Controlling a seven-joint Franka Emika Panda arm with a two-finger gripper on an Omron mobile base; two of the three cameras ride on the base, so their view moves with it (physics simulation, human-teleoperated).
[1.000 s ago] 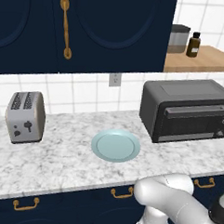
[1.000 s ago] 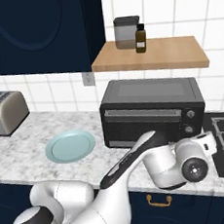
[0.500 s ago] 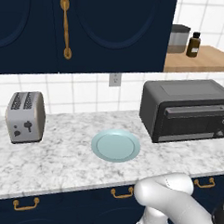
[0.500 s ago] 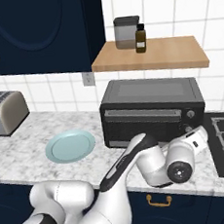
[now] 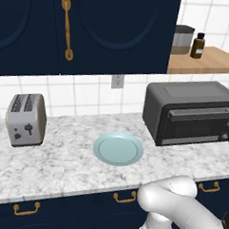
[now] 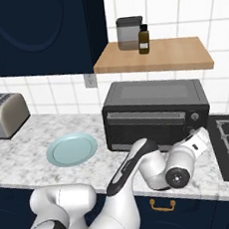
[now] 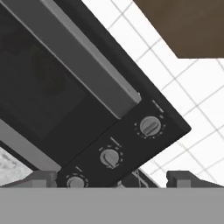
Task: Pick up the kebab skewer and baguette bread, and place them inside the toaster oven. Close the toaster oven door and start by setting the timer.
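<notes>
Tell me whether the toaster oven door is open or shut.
Shut. The toaster oven door stands upright, flush with the front of the toaster oven, its handle bar along the top.

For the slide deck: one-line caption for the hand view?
Open gripper faces the closed toaster oven's three knobs, door handle running diagonally above.

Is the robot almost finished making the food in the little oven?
Nearly, it seems. The plate holds no food and the toaster oven door is closed, though its dark glass hides what is inside. In hand: the open gripper sits close to the knobs at the right end of the toaster oven, touching none yet. Left: turning the timer.
</notes>
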